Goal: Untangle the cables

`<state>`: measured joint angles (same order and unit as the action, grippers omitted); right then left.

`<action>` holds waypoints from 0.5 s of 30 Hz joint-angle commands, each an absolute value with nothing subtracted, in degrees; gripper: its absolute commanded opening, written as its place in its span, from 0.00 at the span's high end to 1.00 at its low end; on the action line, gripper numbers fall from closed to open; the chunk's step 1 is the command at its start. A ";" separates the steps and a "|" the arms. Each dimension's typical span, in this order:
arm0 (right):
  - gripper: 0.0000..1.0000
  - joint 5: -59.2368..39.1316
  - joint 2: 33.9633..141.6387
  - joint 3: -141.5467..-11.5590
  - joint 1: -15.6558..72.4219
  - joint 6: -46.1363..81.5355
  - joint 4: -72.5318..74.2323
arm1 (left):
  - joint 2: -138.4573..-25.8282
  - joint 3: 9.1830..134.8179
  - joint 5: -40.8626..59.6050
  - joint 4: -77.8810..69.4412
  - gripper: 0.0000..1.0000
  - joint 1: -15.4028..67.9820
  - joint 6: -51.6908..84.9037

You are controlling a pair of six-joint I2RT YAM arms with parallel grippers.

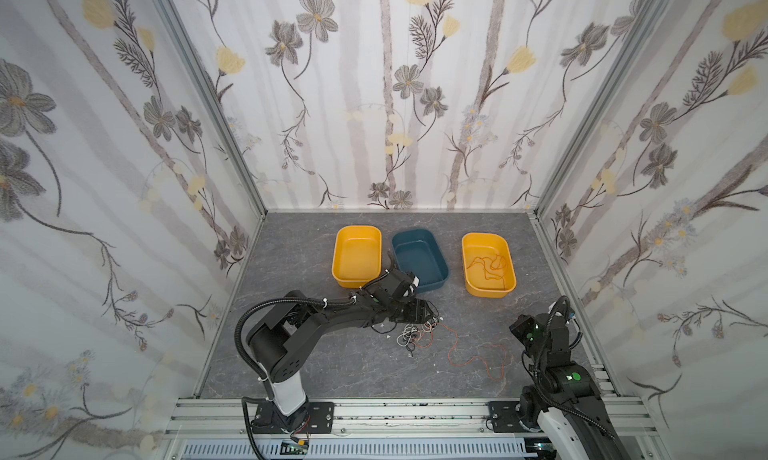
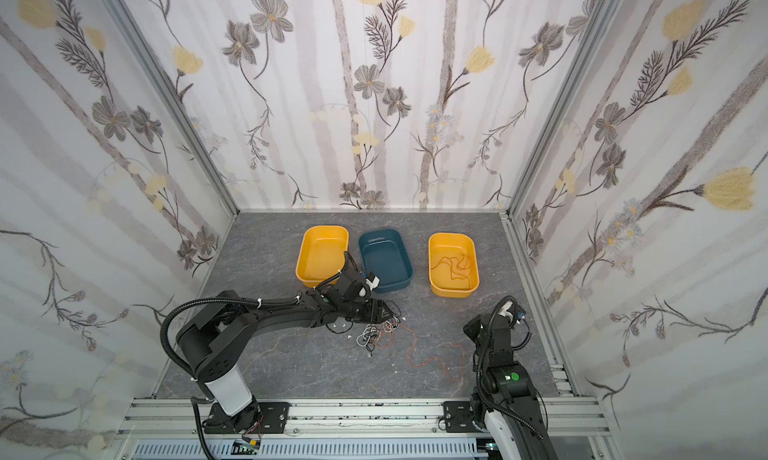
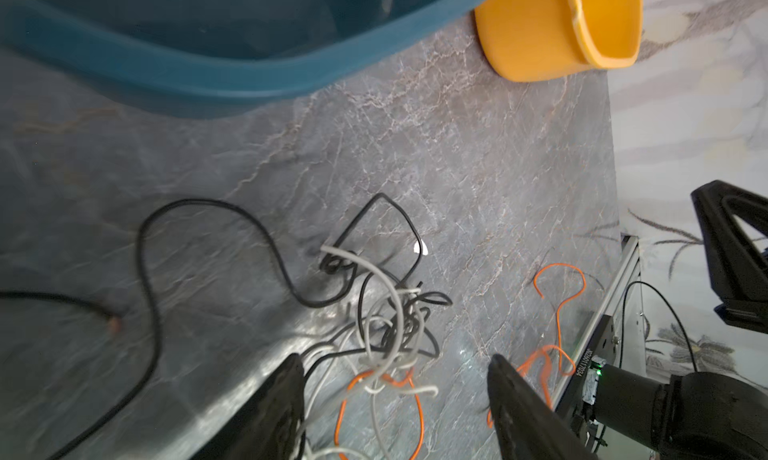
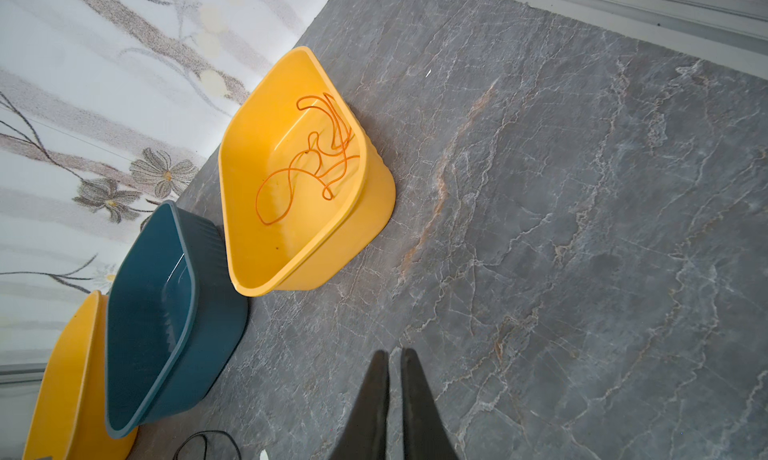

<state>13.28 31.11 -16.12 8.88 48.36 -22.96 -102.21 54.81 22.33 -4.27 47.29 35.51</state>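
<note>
3 floral-papered walls, aluminium corner posts, grey marble-pattern tabletop, even diffuse light.

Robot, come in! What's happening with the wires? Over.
Left tool open over tangle. Right tool shut, empty. One orange wire in yellow bin. Nothing blocking.

orange, white, blk cables — grey marbled table, floral walls

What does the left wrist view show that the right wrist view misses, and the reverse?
Left wrist only: the cable tangle, white, black and orange, with the left gripper framing it, jaws open. Right wrist only: an orange cable lying inside the yellow bin, and the right gripper, jaws shut. Both: that yellow bin's outside, the blue bin and the table.
</note>
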 commanded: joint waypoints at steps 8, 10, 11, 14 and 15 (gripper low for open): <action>0.76 -1.61 31.88 -14.66 8.61 43.03 -13.13 | -107.15 60.83 13.18 7.34 0.44 49.15 32.21; 0.67 -9.46 32.82 -14.28 8.74 41.16 -10.13 | -107.16 60.74 12.79 7.02 0.50 49.29 32.78; 0.65 -12.92 33.73 -14.31 8.87 40.36 -9.22 | -107.23 60.73 12.54 7.01 0.54 49.31 33.00; 0.61 -17.73 35.82 -14.64 10.65 39.14 -9.49 | -106.96 60.69 11.24 7.23 0.74 49.30 33.87; 0.61 -17.84 36.15 -14.98 11.93 38.96 -10.23 | -106.95 60.65 10.80 7.35 0.79 49.28 34.14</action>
<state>-10.15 35.22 -14.41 10.50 41.21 -13.39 -106.87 60.42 13.30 6.11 49.28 33.10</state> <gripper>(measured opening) 0.389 0.224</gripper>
